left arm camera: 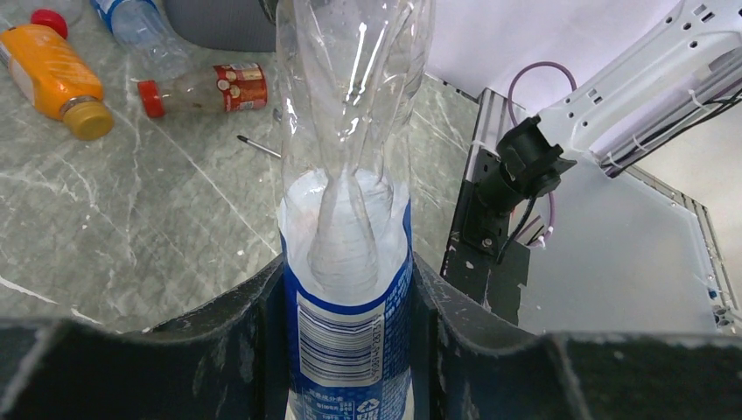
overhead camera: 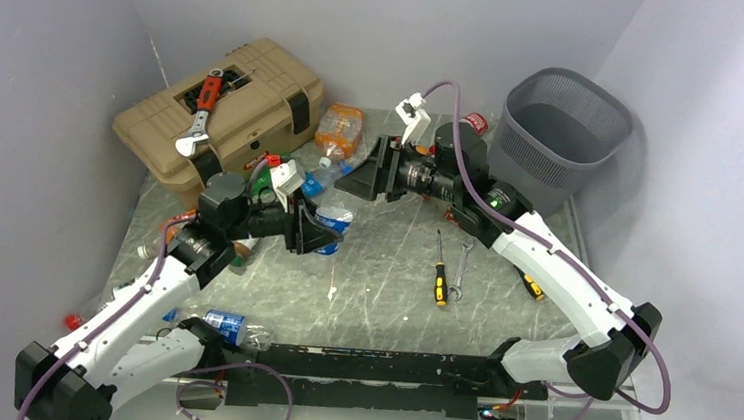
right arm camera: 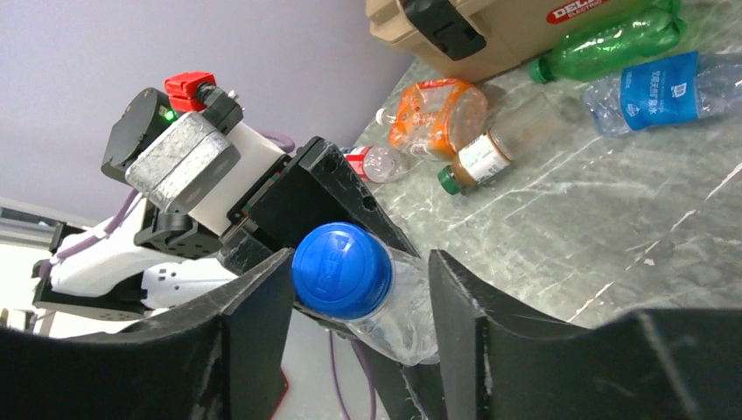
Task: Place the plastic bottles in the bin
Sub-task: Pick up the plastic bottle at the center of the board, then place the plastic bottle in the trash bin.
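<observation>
Bottle of clear plastic with a blue-and-white label (left arm camera: 348,341) sits between two grippers

Left gripper (overhead camera: 308,230), black and two-fingered, is clamped on the labelled body of the bottle, which sits in front of and to the right of the tan toolbox with black latches (overhead camera: 245,110); the right gripper (right arm camera: 360,262) has its jaws apart on either side of the bottle's blue screw cap (right arm camera: 341,271), with a gap between the cap and one finger; the grey mesh wastebasket with a rounded-square rim (overhead camera: 542,161) stands upright well to the right of the toolbox, by the far wall; a crushed orange plastic bottle (overhead camera: 339,127) lies just right of the toolbox; a green plastic bottle (right arm camera: 612,39) and a clear bottle with a blue label (right arm camera: 665,87) lie close to the toolbox's front; a red-handled adjustable wrench (overhead camera: 200,111) rests on the toolbox lid; a yellow-handled screwdriver (overhead camera: 440,281) and a silver spanner (overhead camera: 460,272) lie side by side on the grey marbled tabletop (overhead camera: 383,271), well to the right of the toolbox and nearer the arm bases.
</observation>
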Robot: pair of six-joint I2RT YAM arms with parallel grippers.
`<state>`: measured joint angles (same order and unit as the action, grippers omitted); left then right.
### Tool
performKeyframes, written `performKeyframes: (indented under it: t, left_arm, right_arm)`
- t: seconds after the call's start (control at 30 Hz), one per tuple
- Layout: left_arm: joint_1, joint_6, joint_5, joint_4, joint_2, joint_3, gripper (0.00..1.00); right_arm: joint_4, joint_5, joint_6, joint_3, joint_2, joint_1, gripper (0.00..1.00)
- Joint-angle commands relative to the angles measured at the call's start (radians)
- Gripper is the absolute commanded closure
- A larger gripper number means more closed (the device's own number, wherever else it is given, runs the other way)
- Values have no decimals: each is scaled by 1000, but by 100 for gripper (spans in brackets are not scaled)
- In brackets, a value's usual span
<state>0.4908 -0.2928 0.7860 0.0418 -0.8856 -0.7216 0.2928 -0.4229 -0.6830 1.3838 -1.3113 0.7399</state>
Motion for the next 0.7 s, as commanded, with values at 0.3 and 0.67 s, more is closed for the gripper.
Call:
performKeyframes:
  t: [0.3,0.67]
  left_arm:
    - [5,17,-48,33,18,1,90]
    - [4,-28,-220,12,95,10,1]
  right_arm:
    - [-121,22,-29,-66,20,-4,100]
    - [-31,251,180,14,172,-4,100]
